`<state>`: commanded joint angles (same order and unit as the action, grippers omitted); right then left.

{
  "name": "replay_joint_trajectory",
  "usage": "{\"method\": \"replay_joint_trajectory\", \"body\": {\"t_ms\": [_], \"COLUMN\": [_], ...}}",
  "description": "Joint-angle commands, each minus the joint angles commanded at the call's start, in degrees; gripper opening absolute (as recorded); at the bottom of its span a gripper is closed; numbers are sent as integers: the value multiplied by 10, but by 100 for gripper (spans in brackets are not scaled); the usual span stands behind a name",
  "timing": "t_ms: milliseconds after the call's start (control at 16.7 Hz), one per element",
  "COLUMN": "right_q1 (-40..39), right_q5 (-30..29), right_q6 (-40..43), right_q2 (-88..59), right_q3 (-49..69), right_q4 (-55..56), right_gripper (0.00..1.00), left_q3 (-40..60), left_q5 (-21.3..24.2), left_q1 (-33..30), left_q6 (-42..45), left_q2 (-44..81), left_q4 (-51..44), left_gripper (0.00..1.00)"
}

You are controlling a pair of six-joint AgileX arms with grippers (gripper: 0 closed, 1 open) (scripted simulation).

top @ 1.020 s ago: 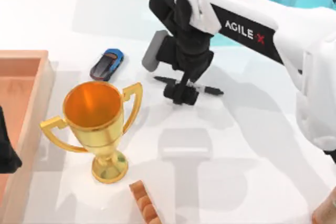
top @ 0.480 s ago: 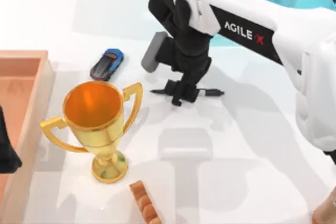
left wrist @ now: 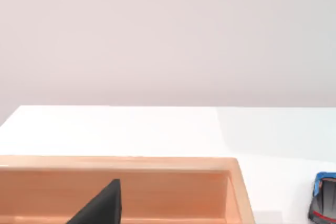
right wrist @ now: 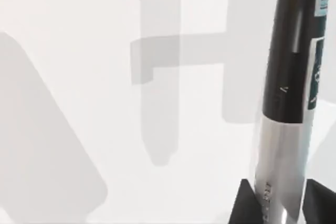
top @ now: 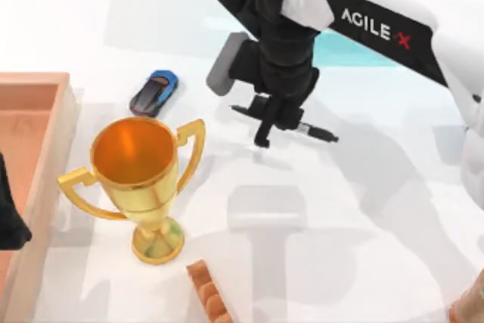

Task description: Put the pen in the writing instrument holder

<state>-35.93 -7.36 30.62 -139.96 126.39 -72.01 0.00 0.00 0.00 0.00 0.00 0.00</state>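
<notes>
Right gripper [top: 271, 120] pinched the pen [top: 316, 133] between its fingers above the counter [top: 340, 225], right of the toy car [top: 153, 92]. Left gripper's [top: 9, 217] finger state: couldn't tell.

Bright, even light; soft grey shadows across the white table [top: 355, 262].
</notes>
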Motion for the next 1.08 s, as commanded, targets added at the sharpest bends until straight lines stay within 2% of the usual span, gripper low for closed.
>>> {"method": "replay_joint_trajectory", "body": {"t_ms": [420, 780, 1080], "right_q1": [-31, -102, -105], "right_q5": [-6, -1, -1], "right_q6": [-55, -94, -99], "right_q2": [166, 234, 233], "right_q3": [-125, -170, -169], "right_q4": [-100, -66, -58], "right_gripper": [0, 0, 0], "left_q3": [0, 0, 0], "left_q5": [0, 0, 0], "left_q1": [0, 0, 0], "left_q6": [0, 0, 0], "left_q2": [0, 0, 0], "left_q4": [0, 0, 0], "left_gripper": [100, 100, 100]}}
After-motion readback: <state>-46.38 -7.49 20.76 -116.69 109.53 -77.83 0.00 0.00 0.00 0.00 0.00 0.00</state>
